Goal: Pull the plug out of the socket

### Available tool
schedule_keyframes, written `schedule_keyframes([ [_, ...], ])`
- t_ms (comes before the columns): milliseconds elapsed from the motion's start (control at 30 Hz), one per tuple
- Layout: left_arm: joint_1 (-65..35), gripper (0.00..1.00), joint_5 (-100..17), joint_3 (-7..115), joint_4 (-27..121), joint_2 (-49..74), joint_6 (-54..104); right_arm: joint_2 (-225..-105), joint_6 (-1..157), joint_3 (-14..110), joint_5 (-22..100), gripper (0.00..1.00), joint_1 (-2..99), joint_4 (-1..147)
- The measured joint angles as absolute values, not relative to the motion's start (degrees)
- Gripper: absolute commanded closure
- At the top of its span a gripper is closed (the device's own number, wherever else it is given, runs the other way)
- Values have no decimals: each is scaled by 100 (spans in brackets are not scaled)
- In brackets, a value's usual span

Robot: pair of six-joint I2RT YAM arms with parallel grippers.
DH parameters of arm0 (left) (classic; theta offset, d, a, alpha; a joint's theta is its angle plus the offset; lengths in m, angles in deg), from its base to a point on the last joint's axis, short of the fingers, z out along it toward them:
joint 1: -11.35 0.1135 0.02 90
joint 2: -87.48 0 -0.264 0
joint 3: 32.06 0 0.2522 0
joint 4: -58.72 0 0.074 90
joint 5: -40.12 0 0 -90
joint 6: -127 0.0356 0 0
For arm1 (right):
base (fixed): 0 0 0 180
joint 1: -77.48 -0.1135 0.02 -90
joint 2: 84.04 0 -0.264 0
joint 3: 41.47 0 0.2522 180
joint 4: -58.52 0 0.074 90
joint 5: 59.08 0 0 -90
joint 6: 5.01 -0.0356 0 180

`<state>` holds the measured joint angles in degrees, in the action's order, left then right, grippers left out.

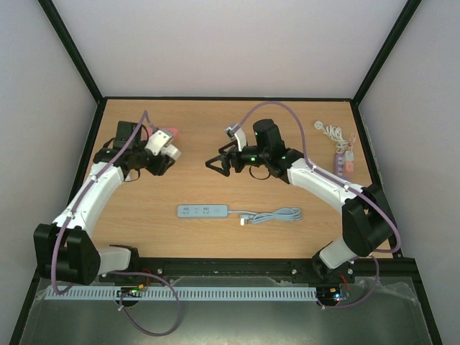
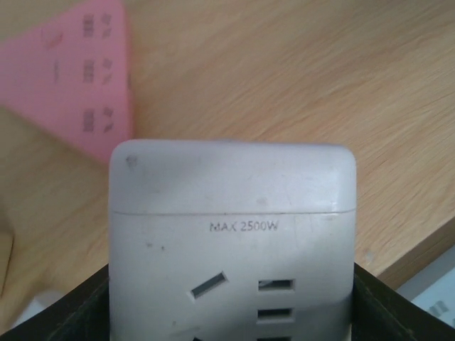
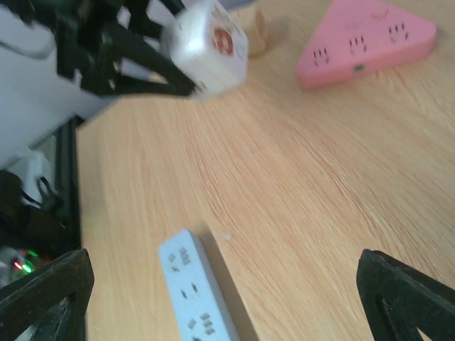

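the wooden tabletop [image 1: 201, 122] carries a pale blue power strip [image 1: 202, 210] at lower centre of the top view, its coiled cable [image 1: 279, 215] to the right. the right gripper [image 1: 214, 164] hangs spread wide and empty at mid-frame. the left gripper [image 1: 169, 152], upper left, pinches a white socket cube [image 2: 231, 213] near a pink triangular socket [image 3: 366, 39]. the small plug [image 1: 245, 219] seems to lie loose by the strip's right end.

The power strip [image 1: 203, 210] lies on the table [image 1: 144, 237], at the centre and towards the near edge. A plug [image 1: 244, 219] lies just beside its right end, and the coiled cable [image 1: 282, 215] lies right of the plug. At the far left, the socket adapter [image 2: 231, 213] sits between the fingers of the left gripper [image 2: 231, 312], above the table. A second socket block [image 3: 366, 35] lies just behind it. Along the far right edge lie a bundled cord [image 1: 332, 131] and, nearer, another strip [image 1: 343, 159].
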<state>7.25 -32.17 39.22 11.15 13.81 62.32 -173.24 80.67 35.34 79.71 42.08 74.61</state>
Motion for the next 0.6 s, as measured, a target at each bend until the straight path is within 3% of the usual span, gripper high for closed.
schedule_keyframes([
  [267, 1462, 57, -3588, 3618, 945, 758, 6529, -17976, 9687, 3888, 7237, 3, 3607, 8880],
  [600, 1615, 54, -3844, 3586, 993, 76, 6656, -18680, 10716, 4323, 6019, 7, 2751, 9750],
])
